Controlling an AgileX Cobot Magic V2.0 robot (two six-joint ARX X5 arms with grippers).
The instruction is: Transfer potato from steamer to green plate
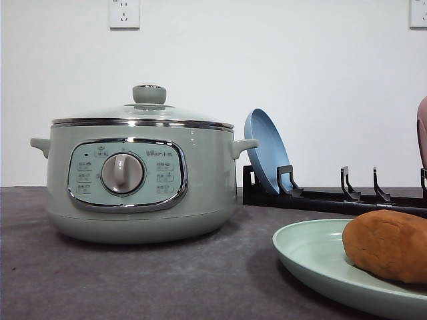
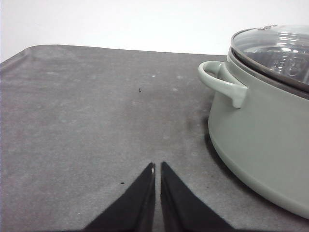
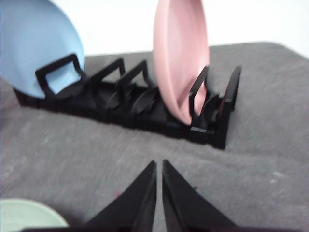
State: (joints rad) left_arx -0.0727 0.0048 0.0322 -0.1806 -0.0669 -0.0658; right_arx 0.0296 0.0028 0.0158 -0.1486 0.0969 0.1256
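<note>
the steamer (image 1: 137,175) stands on the dark grey felt-like table (image 1: 167,280) with its glass lid (image 1: 143,113) on and the green knob (image 1: 149,94) on top. its chrome-rimmed control panel (image 1: 127,175) faces the front camera, with a round dial (image 1: 123,173) in the middle and small printed labels around it that are too small to read. the potato (image 1: 387,243) lies on the green plate (image 1: 313,257) near the table's front right, well apart from the steamer.

behind the plate, toward the table's back edge, a black plate rack (image 1: 333,193) holds a blue plate (image 1: 267,157) on edge in a slot at the end nearer the steamer; in the right wrist view a pink plate (image 3: 181,58) stands on edge in a slot near the other end.

the left gripper (image 2: 158,169) hangs over bare table beside the steamer's side handle (image 2: 222,84), its fingers almost touching, nothing between them. the right gripper (image 3: 159,166) is over the table in front of the rack, fingers likewise drawn together on nothing.

a plain white wall (image 1: 267,67) runs behind, with a white power socket (image 1: 124,13) above the steamer and another socket (image 1: 418,13) at the far right.
</note>
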